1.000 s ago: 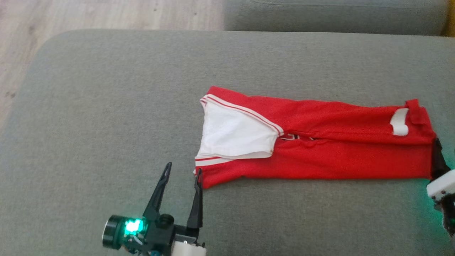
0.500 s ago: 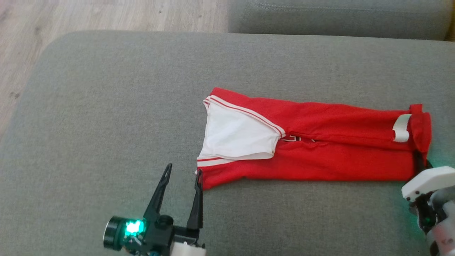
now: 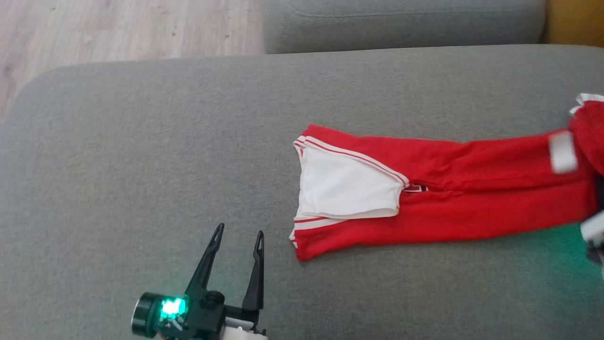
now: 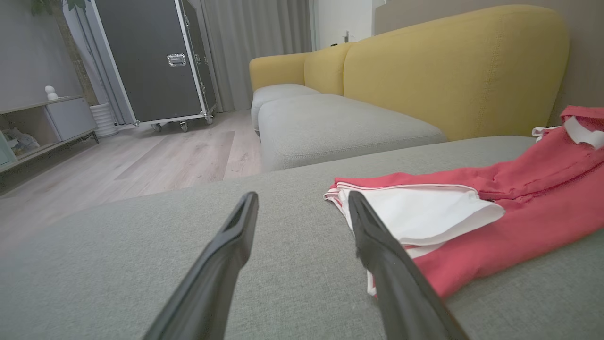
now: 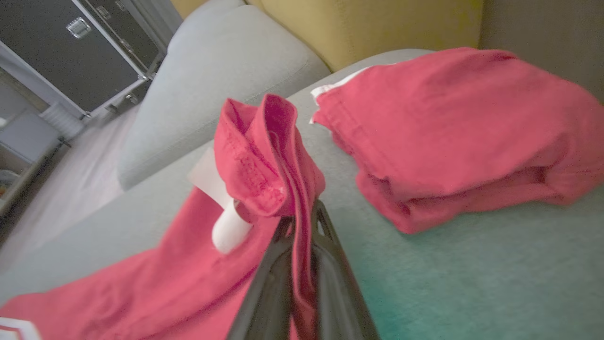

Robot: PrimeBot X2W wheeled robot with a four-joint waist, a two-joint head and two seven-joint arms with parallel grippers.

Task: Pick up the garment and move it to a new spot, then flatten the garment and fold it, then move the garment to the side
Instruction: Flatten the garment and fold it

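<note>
Two red garments, two grippers. The long garment (image 3: 448, 208) lay stretched across the grey cushion (image 3: 141, 141), its right end pinched in the clamped right gripper (image 5: 302, 226) and held up. A folded red garment (image 5: 453, 123) sat near that end. The left gripper (image 3: 239, 230) hovered spread wide and empty, near the white-lined left end.

— What's in your jaws?
— My right gripper (image 5: 302, 222) is pinched tight on the red garment (image 5: 264, 160). Its hem stands up folded between my fingers, with a white label (image 5: 226, 231) curling just left of them.
— And to the right?
— A folded red bundle (image 5: 453, 127) on the grey cushion (image 5: 472, 274), with a yellow backrest (image 5: 377, 23) behind it
</note>
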